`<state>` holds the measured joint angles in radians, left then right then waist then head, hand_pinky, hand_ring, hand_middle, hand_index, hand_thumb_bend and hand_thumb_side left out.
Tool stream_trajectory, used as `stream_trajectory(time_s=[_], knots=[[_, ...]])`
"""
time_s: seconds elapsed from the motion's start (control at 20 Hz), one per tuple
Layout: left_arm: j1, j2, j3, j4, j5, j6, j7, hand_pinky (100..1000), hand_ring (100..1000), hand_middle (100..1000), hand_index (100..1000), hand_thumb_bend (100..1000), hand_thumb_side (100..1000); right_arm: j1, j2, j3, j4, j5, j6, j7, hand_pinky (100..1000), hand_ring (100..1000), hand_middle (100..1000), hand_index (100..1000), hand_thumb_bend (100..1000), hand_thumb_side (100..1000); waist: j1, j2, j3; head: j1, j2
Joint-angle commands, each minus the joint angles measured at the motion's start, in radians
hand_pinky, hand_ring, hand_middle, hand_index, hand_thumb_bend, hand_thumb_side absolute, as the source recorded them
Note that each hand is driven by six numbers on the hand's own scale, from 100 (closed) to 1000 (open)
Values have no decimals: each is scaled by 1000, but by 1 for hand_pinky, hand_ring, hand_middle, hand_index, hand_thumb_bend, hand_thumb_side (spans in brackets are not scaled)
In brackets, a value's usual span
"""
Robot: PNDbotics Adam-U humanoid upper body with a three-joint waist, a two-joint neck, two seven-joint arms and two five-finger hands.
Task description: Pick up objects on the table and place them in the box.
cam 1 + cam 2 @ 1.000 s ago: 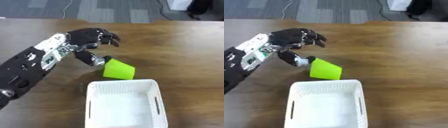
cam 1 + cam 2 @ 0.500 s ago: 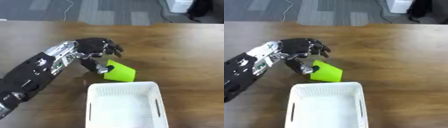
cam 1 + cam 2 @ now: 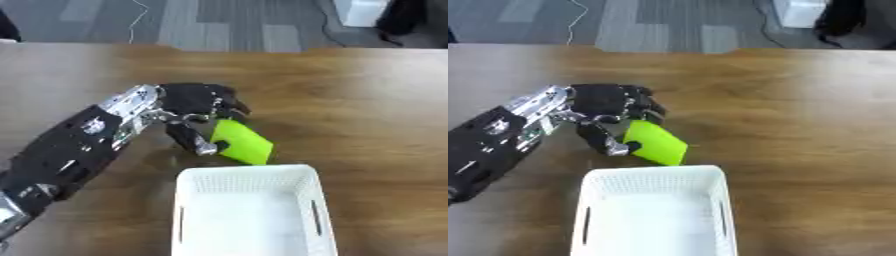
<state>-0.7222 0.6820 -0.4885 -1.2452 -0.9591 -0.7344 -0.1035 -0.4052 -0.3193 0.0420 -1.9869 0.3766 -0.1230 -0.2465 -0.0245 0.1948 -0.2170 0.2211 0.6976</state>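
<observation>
A lime green cup (image 3: 240, 142) lies on its side on the brown table (image 3: 367, 110), just beyond the far rim of the white slatted box (image 3: 249, 212). My left hand (image 3: 194, 102) reaches in from the left, curled fingers over the cup's top and thumb (image 3: 191, 140) at its left end. The thumb and fingers do not pinch the cup between them. The box holds nothing that I can see. My right hand shows in neither view.
Grey carpet (image 3: 219, 22) lies beyond the table's far edge, with a white thing (image 3: 363, 10) at the top right. Bare wood stretches to the right of the cup and box.
My left hand has come down and nearer, reaching round the green cup, which was beside the thumb a second ago. The cup sits about as near the box's rim as before.
</observation>
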Motion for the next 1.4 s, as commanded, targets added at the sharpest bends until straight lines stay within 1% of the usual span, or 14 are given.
stream_trajectory(time_s=[0.05, 0.15, 0.25, 0.4, 0.55, 0.75, 1.0, 1.2, 1.4], knots=[[-10, 11, -8, 17, -71, -21, -80, 1000, 945, 926, 937, 1000, 1000, -16, -11, -2, -13, -7, 0, 4, 239, 419, 559, 550, 100, 1000, 2, -15, -2, 12, -12], [-5, 9, -10, 34, -110, -34, -136, 1000, 974, 948, 953, 1000, 1000, -16, -11, -2, -13, -7, 0, 5, 239, 419, 559, 550, 100, 1000, 1, -14, -3, 13, -11], [1, 6, -12, 60, -149, -44, -205, 1000, 1000, 974, 990, 1000, 1000, -16, -10, -2, -13, -8, 0, 6, 239, 419, 559, 550, 100, 1000, 0, -13, -3, 13, -10], [4, 6, -15, 91, -226, -54, -318, 1000, 1000, 1000, 1000, 1000, 1000, -16, -10, -2, -13, -8, 1, 7, 238, 419, 559, 550, 100, 1000, 1, -14, -3, 15, -7], [9, 4, -14, 118, -313, -56, -421, 1000, 1000, 1000, 1000, 1000, 1000, -16, -11, -2, -13, -8, 1, 7, 238, 419, 559, 550, 100, 1000, 1, -14, -3, 19, -3], [17, 1, -13, 149, -395, -48, -508, 1000, 1000, 1000, 1000, 1000, 1000, -16, -11, -2, -13, -9, 2, 9, 237, 419, 559, 551, 100, 1000, 1, -14, -3, 19, 0], [32, 7, -9, 203, -476, -13, -618, 1000, 1000, 1000, 1000, 1000, 1000, -16, -13, -2, -13, -9, 5, 10, 237, 419, 560, 551, 100, 1000, 5, -16, -2, 19, 6], [45, 14, -5, 223, -480, -6, -650, 1000, 1000, 1000, 1000, 1000, 1000, -17, -16, -1, -13, -11, 6, 12, 237, 420, 563, 554, 100, 1000, 8, -18, -2, 18, 10], [35, 14, 2, 230, -413, 13, -651, 1000, 1000, 1000, 1000, 1000, 1000, -17, -17, -2, -13, -14, 7, 13, 239, 421, 565, 555, 100, 1000, 10, -20, -2, 21, 12]])
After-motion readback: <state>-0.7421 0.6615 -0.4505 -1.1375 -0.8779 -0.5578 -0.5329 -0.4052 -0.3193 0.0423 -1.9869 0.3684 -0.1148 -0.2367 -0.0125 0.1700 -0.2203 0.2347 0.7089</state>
